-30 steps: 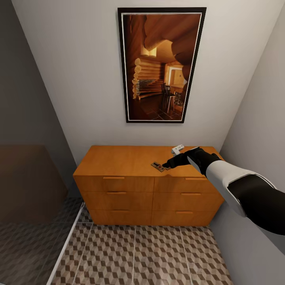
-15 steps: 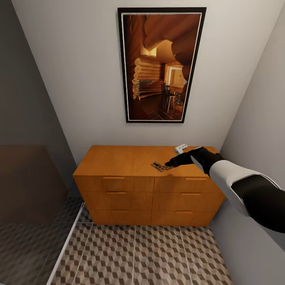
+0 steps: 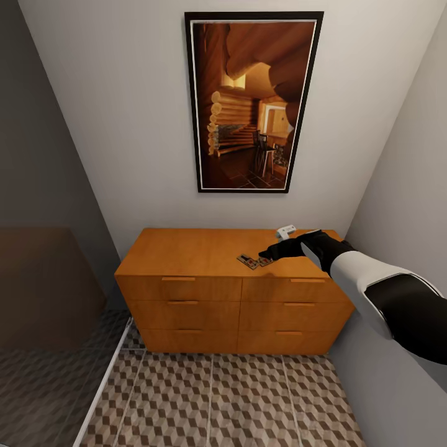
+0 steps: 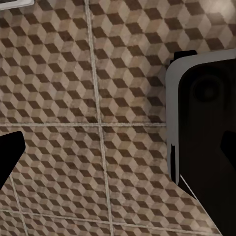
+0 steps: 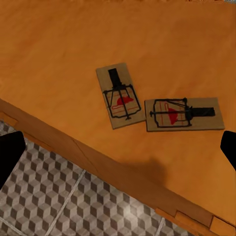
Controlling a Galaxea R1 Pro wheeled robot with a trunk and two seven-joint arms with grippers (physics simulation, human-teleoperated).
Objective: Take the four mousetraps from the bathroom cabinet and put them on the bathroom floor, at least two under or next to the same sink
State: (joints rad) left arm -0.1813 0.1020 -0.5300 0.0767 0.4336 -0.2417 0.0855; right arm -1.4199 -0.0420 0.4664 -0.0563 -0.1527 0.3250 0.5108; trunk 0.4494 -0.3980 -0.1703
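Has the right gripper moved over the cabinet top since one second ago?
Yes, a little. In the head view the right gripper has drawn back slightly toward the cabinet's right end, away from the two mousetraps, which lie where they were.

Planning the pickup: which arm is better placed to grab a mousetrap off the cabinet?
Right: its gripper hovers beside two mousetraps on the cabinet. The left wrist camera faces floor tiles.

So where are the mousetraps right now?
Two mousetraps lie side by side on the cabinet top, near its front edge on the right half, just ahead of the right gripper.
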